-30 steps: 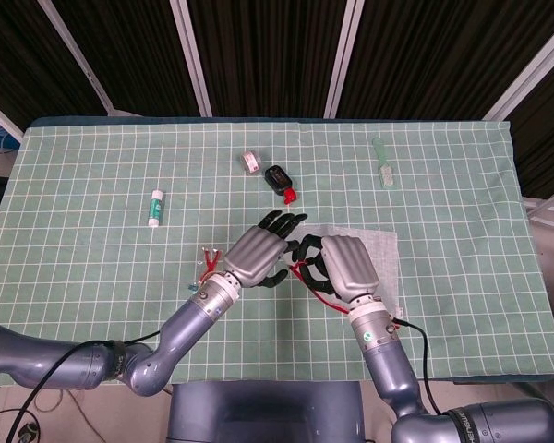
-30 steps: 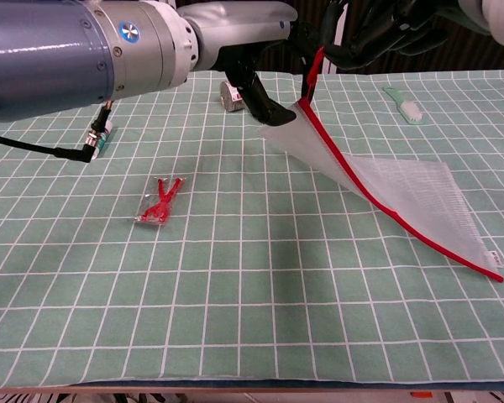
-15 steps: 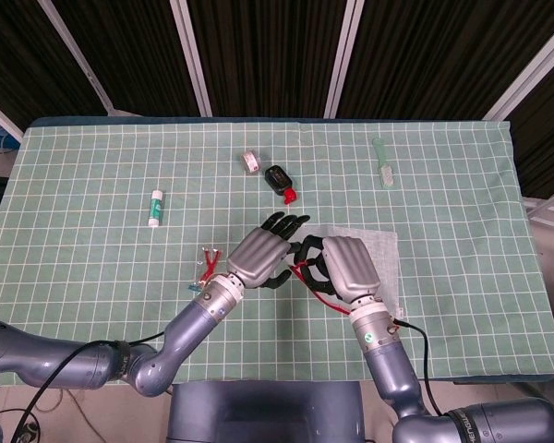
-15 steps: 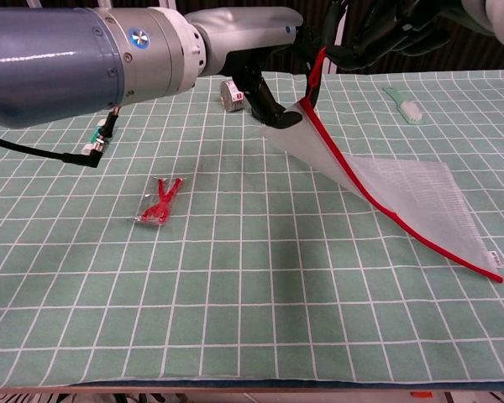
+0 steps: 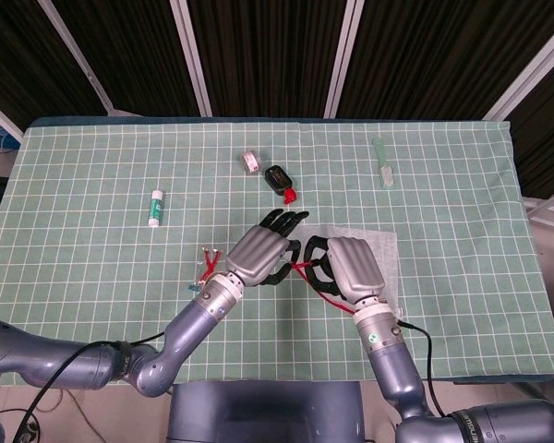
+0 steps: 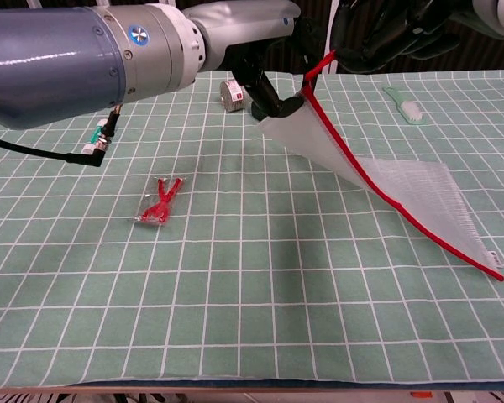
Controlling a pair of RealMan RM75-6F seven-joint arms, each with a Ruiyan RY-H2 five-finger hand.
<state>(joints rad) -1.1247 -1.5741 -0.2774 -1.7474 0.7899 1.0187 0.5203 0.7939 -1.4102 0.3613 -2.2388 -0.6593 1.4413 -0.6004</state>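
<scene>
Green cloth with a white grid (image 5: 92, 203) covers the table, dark slatted panels behind its far edge.

Left half of the cloth: one white glue stick with a green cap (image 5: 154, 207), lying flat, well apart from the rest. Nearer the front edge, one small clear packet with red contents (image 6: 160, 204), flat, just left of the left wrist.

Centre, toward the far edge: one small white roll of tape (image 5: 251, 161), and just beside it one black bottle with a red cap (image 5: 280, 180), on its side.

Centre: left hand (image 5: 256, 255), fingers extended toward the raised corner of a white mesh pouch with red zipper edging (image 6: 403, 193); dark fingertips press on the mesh there. Whether they actually clamp it cannot be told. Right hand (image 5: 353, 268), just beside the left, fingers curled and clamped on the red zipper edge, holding that corner lifted off the cloth. The pouch slopes down from both hands; its far end rests on the cloth right of centre.

Right, toward the far edge: one pale green brush (image 5: 382, 163), flat, well apart from the pouch.
</scene>
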